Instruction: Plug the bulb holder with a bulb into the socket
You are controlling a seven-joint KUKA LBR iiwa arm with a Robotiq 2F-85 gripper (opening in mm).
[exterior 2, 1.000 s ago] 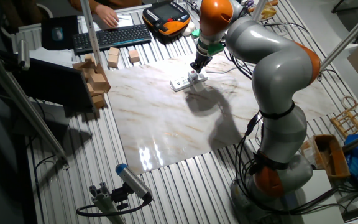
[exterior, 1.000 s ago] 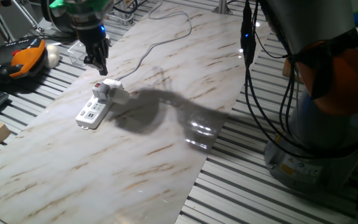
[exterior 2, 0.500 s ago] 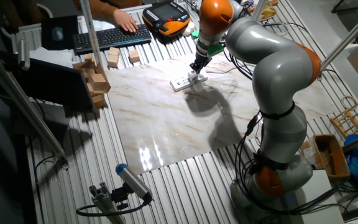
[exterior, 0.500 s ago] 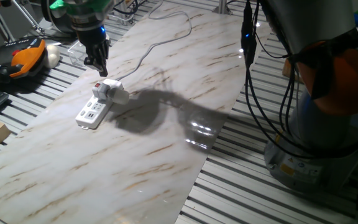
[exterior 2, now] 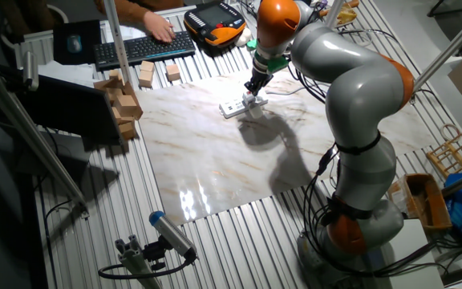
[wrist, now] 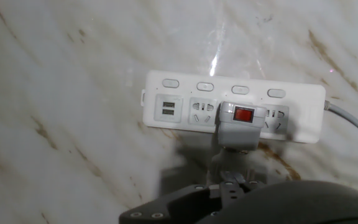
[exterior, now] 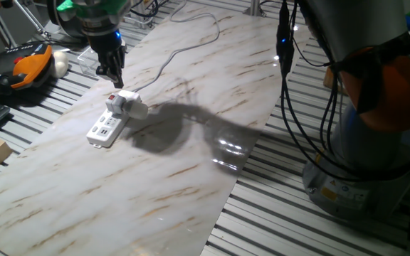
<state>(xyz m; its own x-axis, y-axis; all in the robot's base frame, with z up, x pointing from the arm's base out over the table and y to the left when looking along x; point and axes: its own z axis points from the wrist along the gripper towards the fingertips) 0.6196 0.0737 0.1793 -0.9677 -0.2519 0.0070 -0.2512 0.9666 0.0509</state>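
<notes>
The socket (wrist: pixel 185 109) is a long white power strip lying flat on the marble board, also seen in one fixed view (exterior: pixel 104 128) and the other fixed view (exterior 2: pixel 233 107). The bulb holder (wrist: pixel 242 126), white with a red spot, sits in one of its outlets. The bulb (exterior: pixel 138 110) sticks out sideways from the holder; in the hand view it is mostly hidden by the hand. My gripper (exterior: pixel 111 72) hangs just above the holder, apart from it, with its fingers shut and empty. It also shows in the other fixed view (exterior 2: pixel 253 85).
The strip's thin pale cord (exterior: pixel 184 39) runs to the board's far edge. An orange tool (exterior: pixel 30 62) and a white ball (exterior: pixel 61 64) lie left of the board. Wooden blocks (exterior 2: pixel 123 100), a keyboard (exterior 2: pixel 143 48) and a person's hand (exterior 2: pixel 160 30) are nearby.
The gripper and the holder have barely moved. The person's hand at the keyboard has shifted slightly.
</notes>
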